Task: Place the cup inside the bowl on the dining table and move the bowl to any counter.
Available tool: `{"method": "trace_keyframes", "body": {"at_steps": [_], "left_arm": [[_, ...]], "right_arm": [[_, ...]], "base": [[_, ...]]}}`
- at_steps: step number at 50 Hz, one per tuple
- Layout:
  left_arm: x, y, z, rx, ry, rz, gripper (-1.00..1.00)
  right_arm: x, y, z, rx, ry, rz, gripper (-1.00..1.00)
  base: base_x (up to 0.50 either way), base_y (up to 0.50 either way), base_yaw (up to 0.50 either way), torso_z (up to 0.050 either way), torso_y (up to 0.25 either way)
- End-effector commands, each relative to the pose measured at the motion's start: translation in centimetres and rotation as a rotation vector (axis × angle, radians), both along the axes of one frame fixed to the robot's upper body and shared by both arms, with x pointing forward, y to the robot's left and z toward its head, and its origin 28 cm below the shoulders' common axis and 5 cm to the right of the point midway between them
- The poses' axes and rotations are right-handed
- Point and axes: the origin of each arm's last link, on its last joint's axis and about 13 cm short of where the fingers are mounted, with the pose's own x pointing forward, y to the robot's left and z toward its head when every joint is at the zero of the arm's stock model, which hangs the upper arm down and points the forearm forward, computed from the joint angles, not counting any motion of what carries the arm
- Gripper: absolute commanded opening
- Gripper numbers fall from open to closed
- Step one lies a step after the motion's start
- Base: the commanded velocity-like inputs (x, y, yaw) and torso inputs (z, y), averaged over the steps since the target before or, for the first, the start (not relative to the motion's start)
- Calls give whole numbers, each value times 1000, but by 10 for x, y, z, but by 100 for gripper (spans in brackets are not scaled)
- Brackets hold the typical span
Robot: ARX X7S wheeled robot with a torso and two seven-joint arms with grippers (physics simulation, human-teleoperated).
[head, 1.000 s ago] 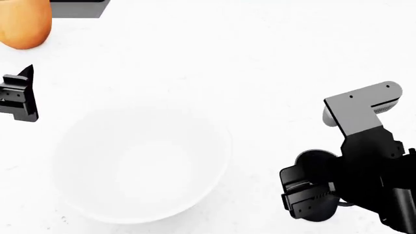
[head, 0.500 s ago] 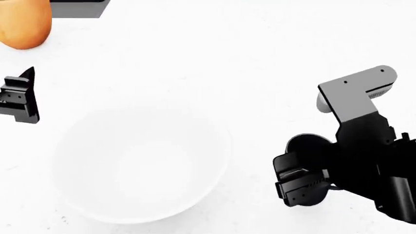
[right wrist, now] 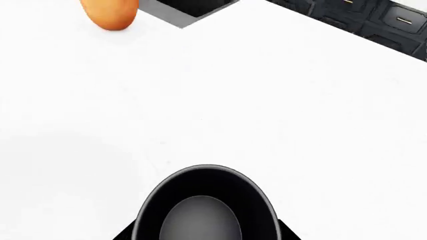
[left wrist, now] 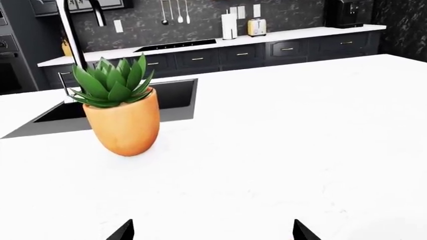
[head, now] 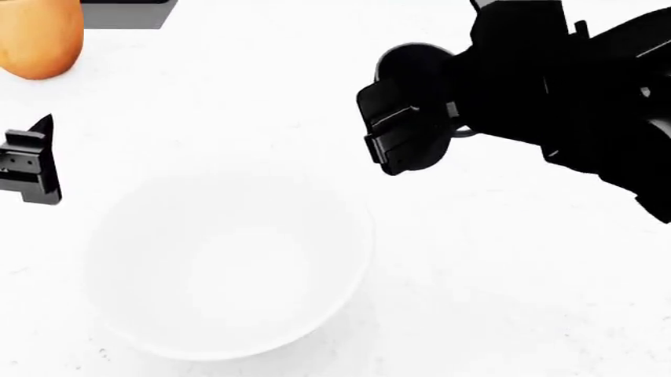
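Note:
The white bowl (head: 231, 263) stands empty on the plain white dining table (head: 472, 298). My right gripper (head: 411, 114) is shut on the black cup (head: 417, 61) and holds it lifted off the table, beyond the bowl's far right rim. In the right wrist view the cup (right wrist: 207, 205) sits upright between the fingers (right wrist: 288, 231), its mouth open, with the bowl (right wrist: 60, 170) faint to one side. My left gripper (head: 30, 161) is open and empty to the left of the bowl; its fingertips (left wrist: 123, 231) show wide apart over bare table.
An orange pot with a green succulent (left wrist: 123, 122) stands on the table at the far left (head: 37, 35). Behind it is a sunken sink (left wrist: 120, 102) with a tall faucet (left wrist: 70, 35). A counter with dark cabinets (left wrist: 220, 42) runs along the back wall.
My right gripper has lifted the cup off the table and carried it up and to the left, from the bowl's near right to beyond its far right rim. The left gripper has barely moved.

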Motion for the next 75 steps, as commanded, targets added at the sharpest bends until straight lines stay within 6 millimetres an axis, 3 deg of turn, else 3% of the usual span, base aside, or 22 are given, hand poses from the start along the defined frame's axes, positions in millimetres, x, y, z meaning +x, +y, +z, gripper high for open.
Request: {"method": "trace_keyframes", "body": {"at_steps": [1,7,15,30,53,65,75], "left_arm": [[-2,-1,-5,-2,4,8,100],[-2,3,-3,-2,3,12,100],[-3,5,-2,-2,-1,16,100],[-3,5,-3,-8,-5,28,100],[-3,6,-5,-12,-1,26,100],[-3,7,-8,-14,2,27,100],[-3,7,-11,-15,9,28,100]], "right_arm": [[13,31,27,26,-81,142,-100],[16,52,23,67,-47,257,-100],[15,73,0,68,13,343,-100],[15,83,-36,42,143,408,-100],[13,102,-61,19,240,461,-100],[13,104,-82,-5,295,466,-100],[16,105,-87,-9,292,455,-100]], "base": [[0,0,0,0,0],[0,0,0,0,0],[0,0,0,0,0],[0,0,0,0,0],[0,0,0,0,0],[0,0,0,0,0],[0,0,0,0,0]]}}
